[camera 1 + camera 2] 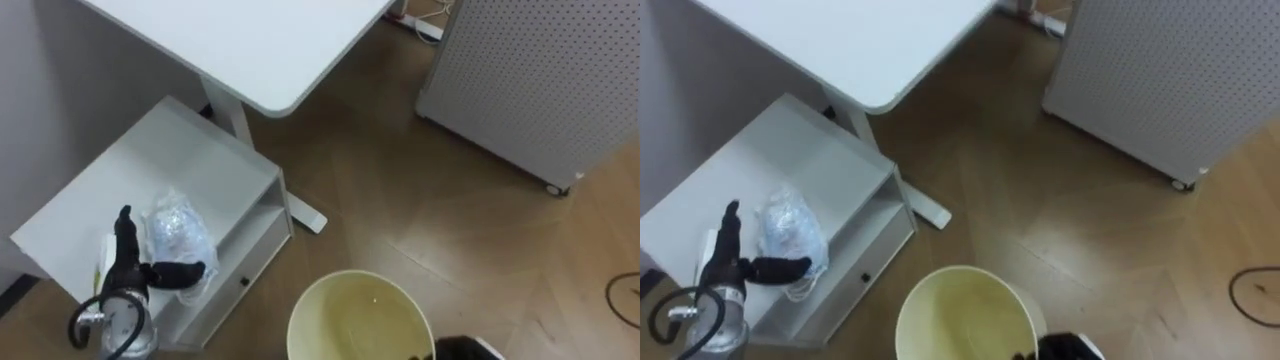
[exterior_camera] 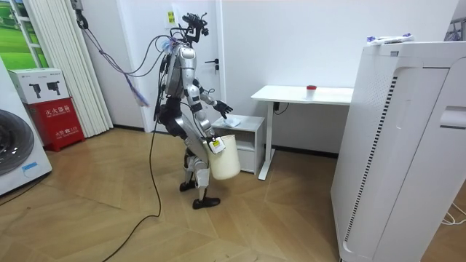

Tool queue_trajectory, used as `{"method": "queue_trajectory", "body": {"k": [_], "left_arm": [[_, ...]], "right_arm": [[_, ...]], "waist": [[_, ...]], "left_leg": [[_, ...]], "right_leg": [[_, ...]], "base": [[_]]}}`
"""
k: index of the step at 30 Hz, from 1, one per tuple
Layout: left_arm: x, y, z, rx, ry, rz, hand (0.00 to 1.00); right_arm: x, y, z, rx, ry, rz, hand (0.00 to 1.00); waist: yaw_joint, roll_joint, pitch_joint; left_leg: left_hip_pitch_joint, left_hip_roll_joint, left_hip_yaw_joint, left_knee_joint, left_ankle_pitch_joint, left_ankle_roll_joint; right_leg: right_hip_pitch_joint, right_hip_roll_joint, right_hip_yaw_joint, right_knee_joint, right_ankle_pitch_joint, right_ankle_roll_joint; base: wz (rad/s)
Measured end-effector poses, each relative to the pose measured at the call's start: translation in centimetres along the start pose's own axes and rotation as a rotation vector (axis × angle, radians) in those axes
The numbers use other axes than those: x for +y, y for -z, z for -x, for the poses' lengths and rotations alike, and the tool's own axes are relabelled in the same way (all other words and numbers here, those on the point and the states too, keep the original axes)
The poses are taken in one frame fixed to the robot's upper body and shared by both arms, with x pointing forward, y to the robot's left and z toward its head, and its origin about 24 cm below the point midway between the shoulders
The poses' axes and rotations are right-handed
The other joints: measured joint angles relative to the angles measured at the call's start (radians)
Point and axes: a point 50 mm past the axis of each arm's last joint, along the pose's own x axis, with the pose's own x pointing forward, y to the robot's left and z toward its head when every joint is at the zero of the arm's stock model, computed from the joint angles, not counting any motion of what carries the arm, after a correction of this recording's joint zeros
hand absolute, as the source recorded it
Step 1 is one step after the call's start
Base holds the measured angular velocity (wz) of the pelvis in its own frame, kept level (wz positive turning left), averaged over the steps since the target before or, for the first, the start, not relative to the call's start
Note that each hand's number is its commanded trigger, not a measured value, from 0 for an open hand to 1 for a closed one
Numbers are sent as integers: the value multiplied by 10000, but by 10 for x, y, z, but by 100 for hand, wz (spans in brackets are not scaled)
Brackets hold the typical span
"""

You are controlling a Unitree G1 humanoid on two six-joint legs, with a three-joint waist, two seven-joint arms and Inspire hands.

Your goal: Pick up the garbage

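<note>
Left eye view: my left hand unclenched, fingers straight, thumb at edge of crumpled plastic bag on low white cabinet, bucket below, my right hand at its rim, grip can't tell, room view: standing by cabinet beside desk, bucket hanging at my side, right eye view: same layout.

Soft, even indoor light; the white tabletop shows bright with no hard glare, and the wooden floor carries only faint, diffuse shadows

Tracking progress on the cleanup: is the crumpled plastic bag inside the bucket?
No, the crumpled plastic bag lies on the low white cabinet beside the left hand, outside the bucket.
</note>
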Motion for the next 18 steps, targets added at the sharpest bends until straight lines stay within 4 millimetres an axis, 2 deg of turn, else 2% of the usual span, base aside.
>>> {"method": "queue_trajectory", "body": {"k": [6, 10, 14, 18], "left_arm": [[-1, -2, 1, -225, -358, -118, 0], [-5, -8, 0, -420, -158, -284, 0], [-4, -3, 1, -256, -270, -463, 0], [0, -5, -1, -526, -483, -955, 0]], "right_arm": [[5, 0, -1, -105, 153, -563, 100], [7, -3, -1, -242, 150, -715, 100], [11, -6, -2, -358, -20, -691, 100], [15, -10, -3, -502, -176, -743, 100]], "waist": [[-202, -20, 22], [-212, -67, 50], [-250, -168, 129], [-273, -171, 132]], "left_leg": [[-359, 14, -127, 95, -71, -26], [-643, 21, -147, 171, -101, -7], [-796, 60, -180, 288, -209, -24], [-1153, 261, -208, 677, -390, -14]], "right_leg": [[-272, 37, -83, 78, 2, -46], [-521, 51, -79, 78, -2, -37], [-648, 125, -10, 117, -35, -9], [-859, 275, -21, 192, -41, -19]], "base": [[1], [0], [-4], [-6]]}}
